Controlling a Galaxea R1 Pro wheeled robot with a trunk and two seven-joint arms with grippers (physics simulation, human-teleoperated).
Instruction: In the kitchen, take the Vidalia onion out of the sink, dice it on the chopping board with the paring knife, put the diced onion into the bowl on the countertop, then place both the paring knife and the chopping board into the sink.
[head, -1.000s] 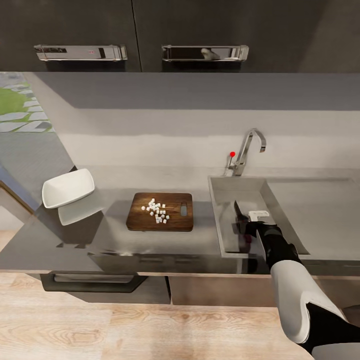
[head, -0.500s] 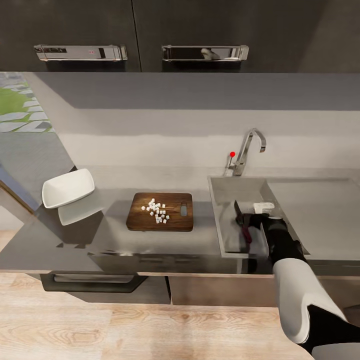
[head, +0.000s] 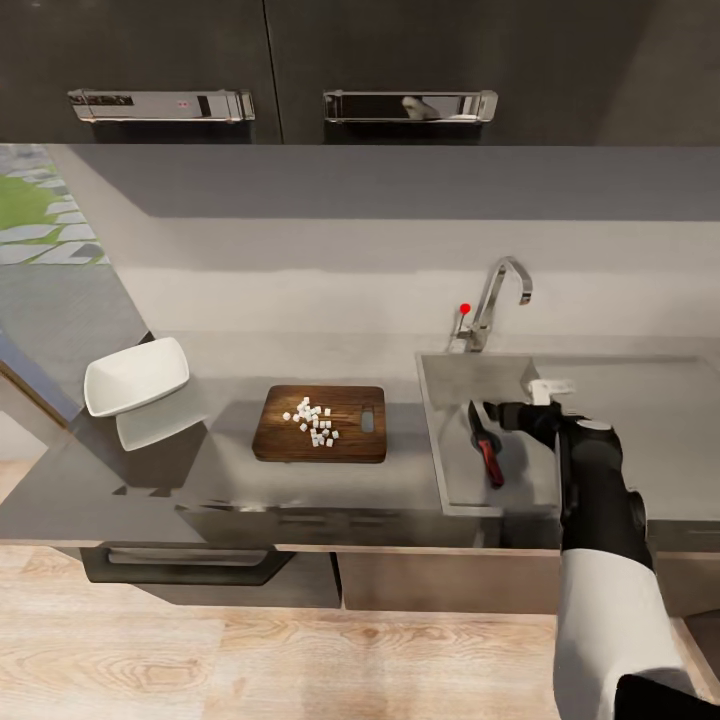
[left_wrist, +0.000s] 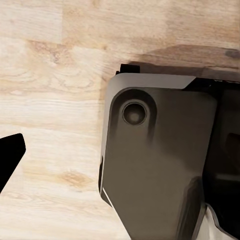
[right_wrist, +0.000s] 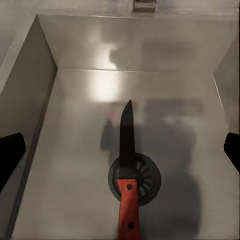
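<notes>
The paring knife (head: 487, 447), with its red handle and dark blade, lies flat on the floor of the sink (head: 440, 440). In the right wrist view the paring knife (right_wrist: 127, 170) rests across the round drain (right_wrist: 148, 176). My right gripper (head: 494, 411) hangs open above the basin, just right of the knife and off it, one fingertip (right_wrist: 10, 152) at each side of that view. The chopping board (head: 282, 437) sits on the countertop (head: 200, 480) with diced onion (head: 315, 422) on it. The white bowl (head: 135, 375) stands at the far left. A fingertip (left_wrist: 10, 155) of my left gripper hangs over wooden floor.
The chrome tap (head: 497, 292) with a red dot stands behind the sink, and the flat drainboard (head: 640, 420) lies to its right. Dark wall cabinets with chrome handles (head: 408, 105) hang overhead. My robot's dark base (left_wrist: 155, 165) sits beside the left gripper.
My right gripper let go of the paring knife, then rose and drew back to the right. The knife now lies free on the sink floor. Board, onion and bowl stayed put.
</notes>
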